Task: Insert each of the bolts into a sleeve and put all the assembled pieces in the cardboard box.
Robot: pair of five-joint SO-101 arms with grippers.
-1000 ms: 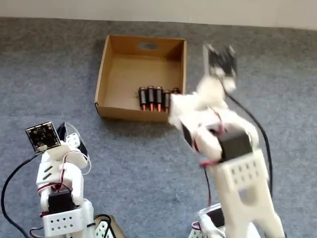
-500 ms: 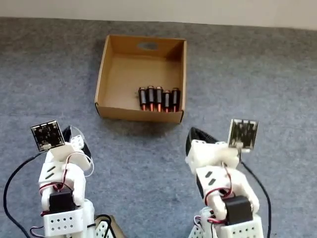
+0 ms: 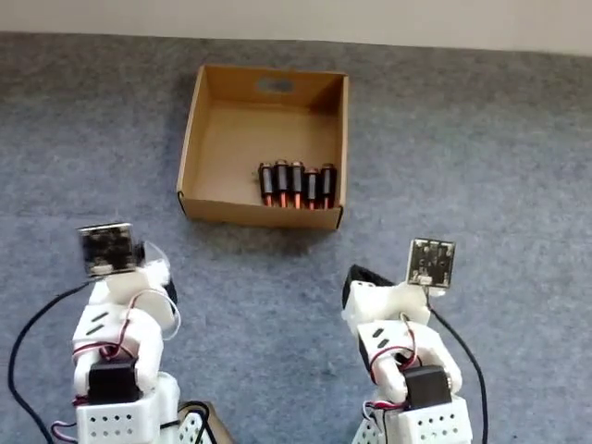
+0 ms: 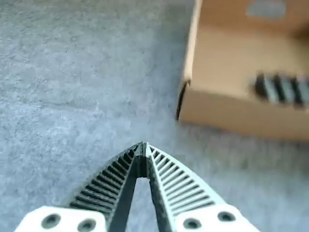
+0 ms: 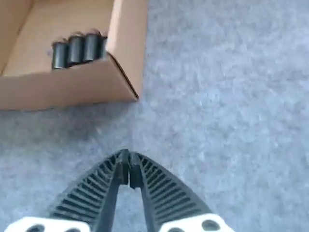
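The right arm has been drawn back from over the cardboard box [image 3: 231,148] and folded near its base. The right gripper [image 5: 128,155] is closed and empty above grey carpet [image 3: 481,139]. The left gripper [image 4: 143,146] is likewise closed on nothing. The box lies ahead of both grippers. Its near wall stands before five assembled pieces [image 3: 296,185], laid side by side with long axes pointing away from the grippers.
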